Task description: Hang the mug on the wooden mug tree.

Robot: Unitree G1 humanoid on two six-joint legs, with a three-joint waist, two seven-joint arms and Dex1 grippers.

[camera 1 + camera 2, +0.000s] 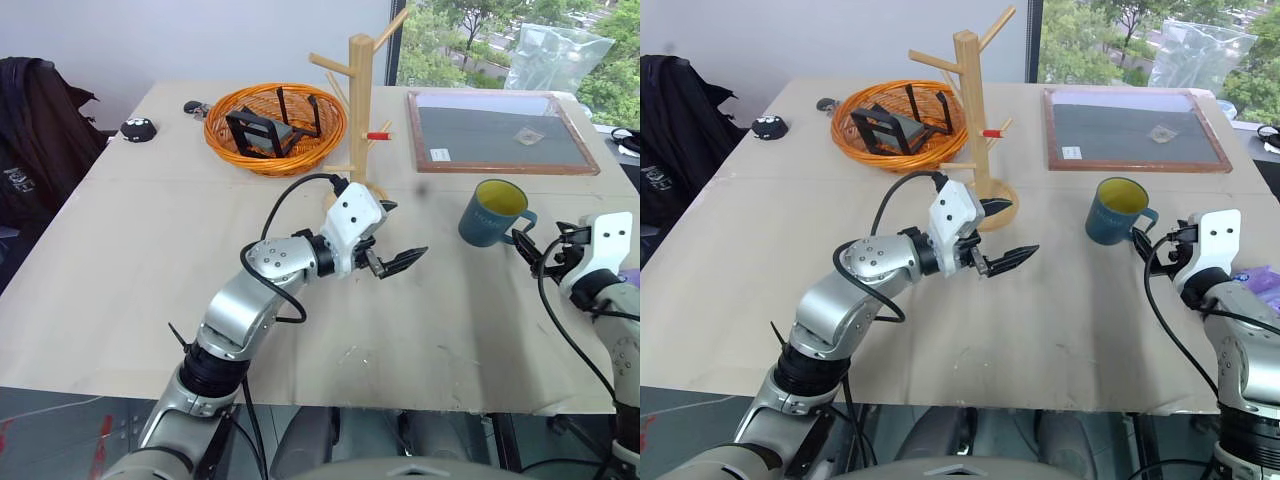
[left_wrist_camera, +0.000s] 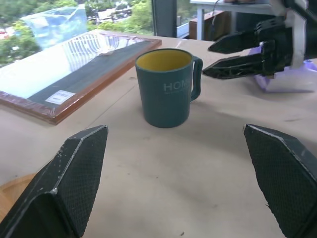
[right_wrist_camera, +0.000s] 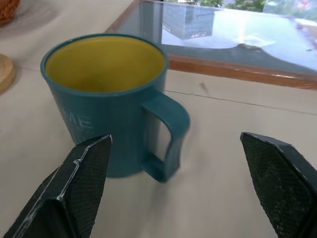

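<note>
1. Right gripper [image 1: 527,243]: fingers [image 3: 74,191] spread wide, grasping nothing, pointing at the handle side of the mug [image 1: 492,212], just short of the handle.
2. Left gripper [image 1: 395,262]: fingers [image 2: 69,178] spread apart, empty, hovering above the surface [image 1: 150,290] and aimed at the mug from the opposite side, well apart from it.
3. Mug: upright on the surface between the two grippers, yellow inside showing, handle turned toward the right gripper, white lettering on its side.
4. Wooden mug tree [image 1: 359,100]: upright on its round base behind the left gripper, all pegs bare, one red-tipped peg pointing toward the framed board [image 1: 495,133].
5. Orange basket [image 1: 275,128]: just beside the tree, holding a black frame-like object.
6. Purple packet [image 2: 287,79]: on the surface beyond the right gripper, seen from the left wrist.
7. Dark jacket [image 1: 40,140]: at the surface's left edge.
</note>
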